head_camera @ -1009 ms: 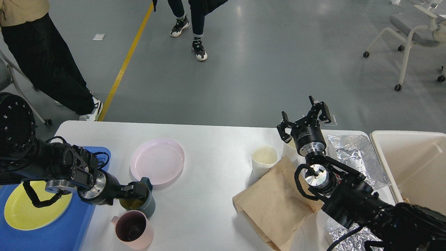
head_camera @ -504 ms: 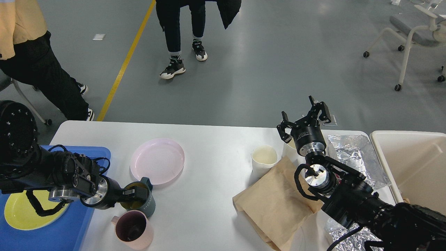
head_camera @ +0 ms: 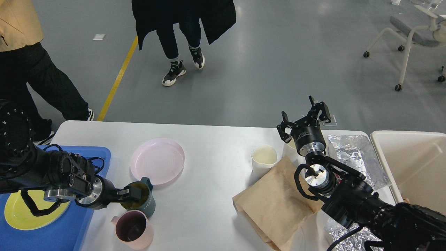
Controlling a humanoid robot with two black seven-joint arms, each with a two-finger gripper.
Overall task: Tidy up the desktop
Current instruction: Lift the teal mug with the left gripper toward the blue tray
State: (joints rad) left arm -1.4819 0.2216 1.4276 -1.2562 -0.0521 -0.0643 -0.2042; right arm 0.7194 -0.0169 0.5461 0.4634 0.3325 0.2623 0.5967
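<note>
The white desktop (head_camera: 212,146) carries a pink plate (head_camera: 157,160), a dark green mug (head_camera: 145,203) and a pink mug (head_camera: 134,230) on its left half. A white paper cup (head_camera: 264,158), a brown paper bag (head_camera: 278,202) and crumpled foil (head_camera: 355,157) lie on the right half. My left gripper (head_camera: 133,194) sits at the rim of the dark green mug, its fingers too dark to tell apart. My right gripper (head_camera: 304,118) is raised over the far table edge, open and empty.
A blue tray (head_camera: 75,226) with a yellow plate (head_camera: 24,214) sits at the near left. A cream bin (head_camera: 411,167) stands off the right end. Two people walk on the floor beyond the table, and an office chair (head_camera: 414,28) stands far right.
My left arm has drawn back a little to the left while the dark green mug stayed in place. The right arm has not moved. The people behind the table have walked.
</note>
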